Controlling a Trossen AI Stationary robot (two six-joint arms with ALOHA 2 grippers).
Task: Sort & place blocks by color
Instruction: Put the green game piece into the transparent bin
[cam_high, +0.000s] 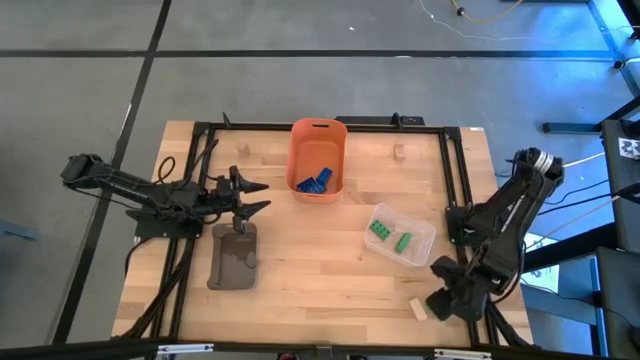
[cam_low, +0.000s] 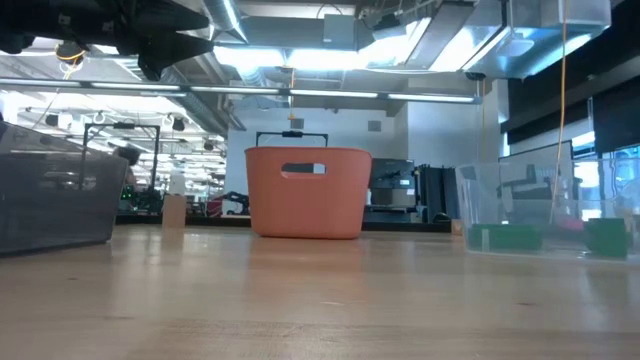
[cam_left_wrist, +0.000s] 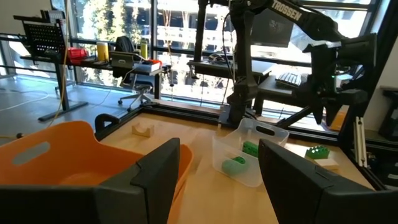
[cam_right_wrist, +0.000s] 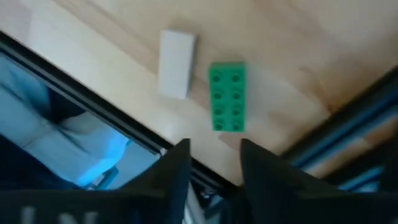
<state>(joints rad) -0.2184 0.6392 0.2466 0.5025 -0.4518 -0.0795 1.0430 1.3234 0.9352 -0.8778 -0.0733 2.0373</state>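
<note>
Blue blocks (cam_high: 313, 182) lie in the orange bin (cam_high: 318, 130). Green blocks (cam_high: 390, 234) lie in the clear bin (cam_high: 425, 240). One green block (cam_right_wrist: 227, 96) and a pale tan block (cam_right_wrist: 175, 64) lie flat on the table near its near right corner; the high view shows only the tan one (cam_high: 418, 310). My right gripper (cam_right_wrist: 214, 163) hovers open above them, touching neither. Two more tan blocks (cam_high: 243, 150) (cam_high: 398, 152) rest near the far edge. My left gripper (cam_high: 255, 196) is open, between the orange bin and the grey tray (cam_high: 235, 255).
The orange bin (cam_low: 308, 190) stands at the table's far middle and the clear bin (cam_low: 545, 210) to its right. The grey tray sits left of centre. A dark metal frame (cam_high: 455, 170) rims the table. Bare wood shows in the near middle.
</note>
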